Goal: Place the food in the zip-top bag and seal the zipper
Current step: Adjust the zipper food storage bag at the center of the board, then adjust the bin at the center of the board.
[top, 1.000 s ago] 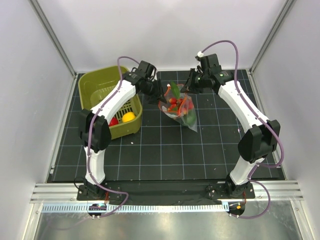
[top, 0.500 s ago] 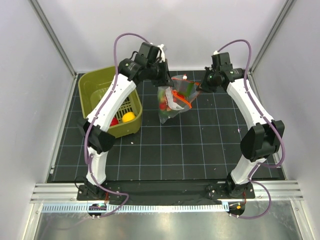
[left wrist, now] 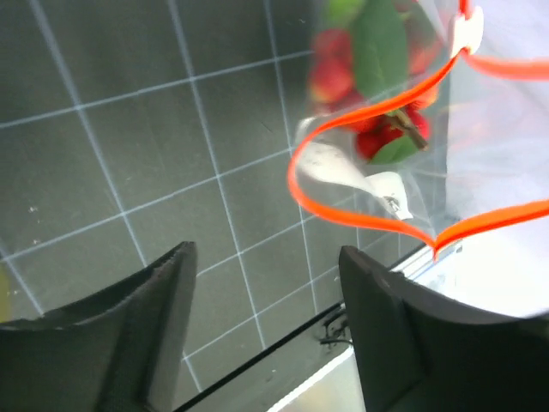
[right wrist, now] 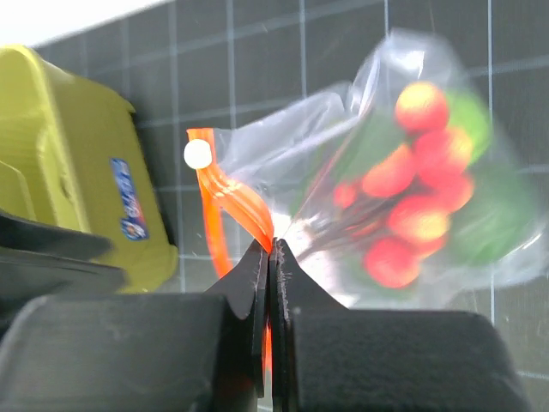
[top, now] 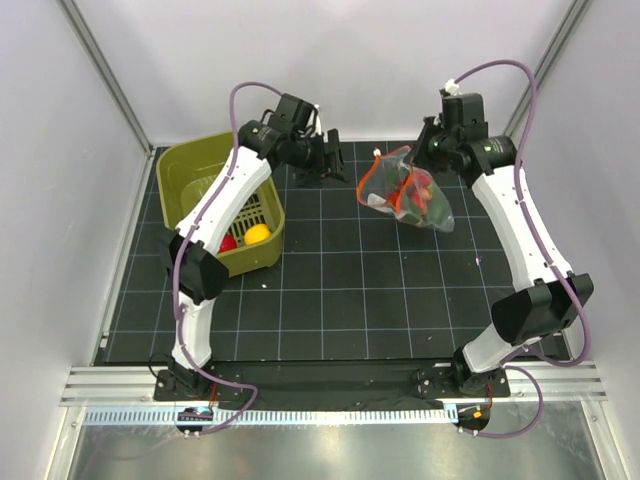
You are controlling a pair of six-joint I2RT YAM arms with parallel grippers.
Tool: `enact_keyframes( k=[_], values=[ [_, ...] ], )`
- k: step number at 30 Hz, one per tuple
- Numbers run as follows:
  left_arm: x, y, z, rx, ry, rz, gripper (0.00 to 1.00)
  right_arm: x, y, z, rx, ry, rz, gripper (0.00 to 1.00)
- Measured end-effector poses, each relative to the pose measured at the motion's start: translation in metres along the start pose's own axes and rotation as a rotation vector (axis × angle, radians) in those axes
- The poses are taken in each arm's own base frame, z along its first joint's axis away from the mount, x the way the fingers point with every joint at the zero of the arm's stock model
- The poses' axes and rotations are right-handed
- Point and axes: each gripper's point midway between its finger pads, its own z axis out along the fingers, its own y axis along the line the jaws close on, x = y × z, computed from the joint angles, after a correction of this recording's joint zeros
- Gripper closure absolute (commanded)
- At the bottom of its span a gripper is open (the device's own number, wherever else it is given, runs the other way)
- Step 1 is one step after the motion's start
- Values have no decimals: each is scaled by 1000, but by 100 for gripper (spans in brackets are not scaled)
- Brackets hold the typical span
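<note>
Right gripper [right wrist: 271, 251] clamps zip-top bag [top: 410, 195] by its gaping zipper [right wrist: 232, 193], upper right; left gripper [left wrist: 262, 275] wide, empty; sealing likely needs its pinch.

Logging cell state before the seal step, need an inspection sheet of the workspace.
Surface: black gridded mat, flat.
Job's things: zip-top bag hangs from the right pincer with red and green food inside; zipper gapes open; yellow ball and a red piece lie in the basket.
Clutter: basket, olive-green, at the mat's left.
Grippers: right pincer shut on the zipper; left pincer open, empty.
Cables: purple cables loop over both arms.
Surroundings: white walls, metal rail at near edge.
</note>
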Motion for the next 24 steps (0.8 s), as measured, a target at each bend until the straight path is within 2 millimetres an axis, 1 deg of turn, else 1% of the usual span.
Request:
enact_keyframes(
  k=[2, 4, 5, 7, 8, 10, 13, 15, 16, 17, 18, 20, 22, 24],
  values=[
    [-4, 10, -4, -40, -17, 5, 18, 14, -7, 5, 14, 29, 2, 99],
    [-8, 24, -12, -86, -38, -2, 14, 32, -17, 16, 36, 72, 5, 99],
    [-11, 36, -21, -115, -54, -16, 8, 43, -23, 22, 52, 103, 9, 99],
    [-18, 67, -46, -184, -92, -60, 5, 62, -33, 32, 77, 158, 16, 99],
    [-23, 86, -63, -225, -123, -90, 5, 69, -36, 35, 84, 178, 22, 99],
    [-33, 123, -103, -306, -194, -149, 5, 76, -37, 39, 82, 200, 28, 99],
    [-45, 174, -173, -442, -339, -241, 5, 79, -35, 40, 66, 210, 38, 99],
    [-42, 193, -210, -512, -411, -275, 5, 81, -34, 41, 60, 214, 39, 99],
    [-38, 200, -225, -543, -438, -289, 5, 82, -34, 41, 59, 217, 40, 99],
    [-33, 206, -237, -565, -453, -305, 5, 83, -34, 41, 56, 220, 40, 99],
    [-26, 214, -245, -590, -459, -327, 5, 84, -33, 41, 53, 223, 41, 99],
    [-12, 236, -254, -645, -446, -381, 5, 85, -31, 41, 41, 230, 42, 99],
    [0, 260, -252, -698, -410, -436, 5, 85, -29, 41, 27, 233, 44, 99],
    [15, 290, -244, -753, -349, -499, 5, 85, -27, 41, 16, 235, 44, 99]
  ],
)
